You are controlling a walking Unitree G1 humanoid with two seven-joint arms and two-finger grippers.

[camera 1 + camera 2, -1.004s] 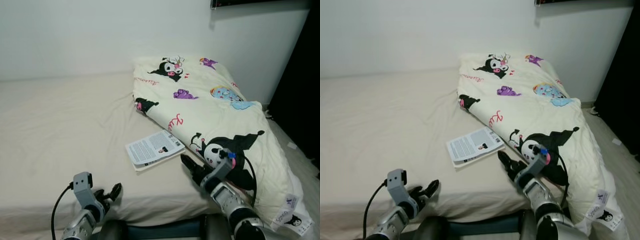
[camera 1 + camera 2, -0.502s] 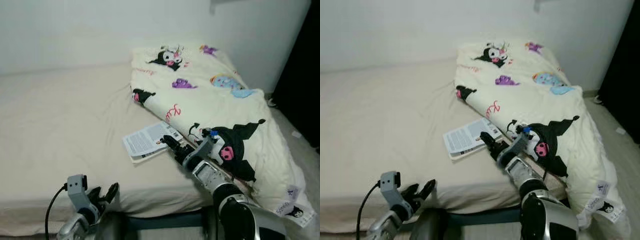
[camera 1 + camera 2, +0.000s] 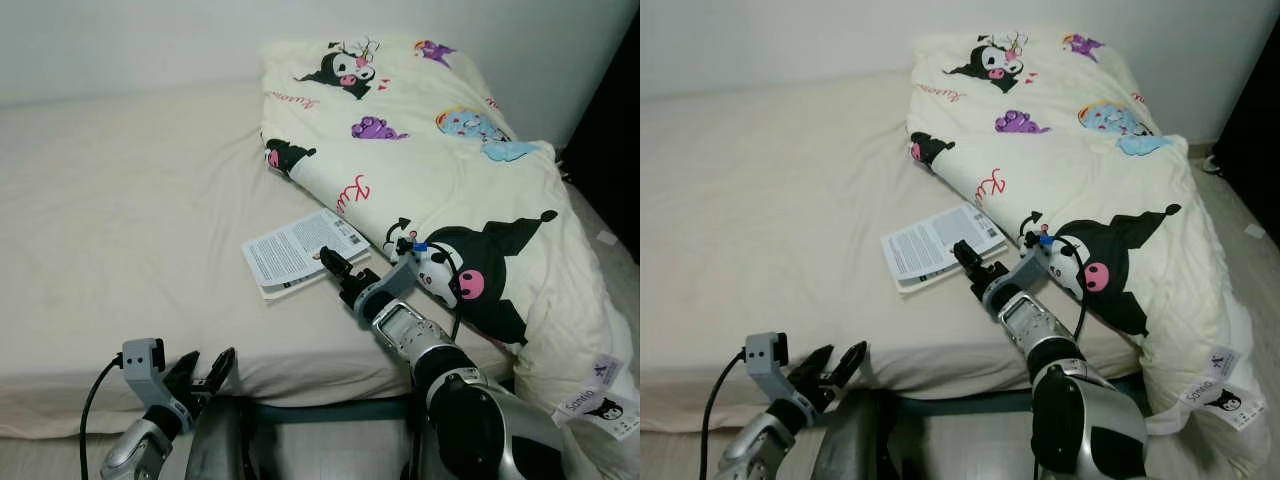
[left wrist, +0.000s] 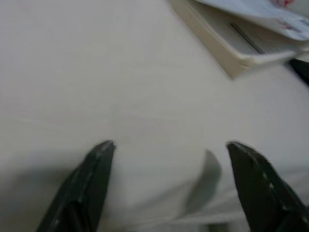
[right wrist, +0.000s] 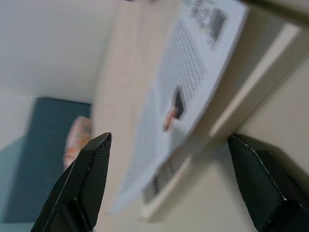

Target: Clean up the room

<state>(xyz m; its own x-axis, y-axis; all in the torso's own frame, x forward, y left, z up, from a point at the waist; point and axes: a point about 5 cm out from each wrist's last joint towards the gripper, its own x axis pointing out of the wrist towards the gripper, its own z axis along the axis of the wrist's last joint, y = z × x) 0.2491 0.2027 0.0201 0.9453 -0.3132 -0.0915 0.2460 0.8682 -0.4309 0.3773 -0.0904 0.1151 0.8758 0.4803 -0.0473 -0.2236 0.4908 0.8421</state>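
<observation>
1. Reaching from the right over the bed (image 3: 120,210), right tool (image 3: 335,272) at the near edge of the book (image 3: 300,252), fingers spread wide, one to each side of the book's corner in the right wrist view, nothing pinched between them.
2. Lay flat on the beige sheet, the book, back cover up with printed text and a barcode, near the front edge of the bed and just beside the folded quilt (image 3: 430,170).
3. Showed its thick block of pages and the overhanging cover (image 5: 193,77) close ahead in the right wrist view; could not tell whether the fingers were touching it.
4. Hung low at the front left of the bed, left tool (image 3: 200,372), fingers spread and holding nothing, well apart from the book.
5. Looked along the left tool's two black fingers (image 4: 91,179) over bare sheet in the left wrist view, with the book's edge (image 4: 241,43) further off.
6. Lay along the right side of the bed, the cream quilt printed with black cartoon figures, a white label (image 3: 597,388) hanging at its near corner over the bed's side.
7. Ran from the right wrist camera, a black cable (image 3: 455,300) looped against the quilt.
8. Stood behind the bed, a plain white wall (image 3: 150,40).
</observation>
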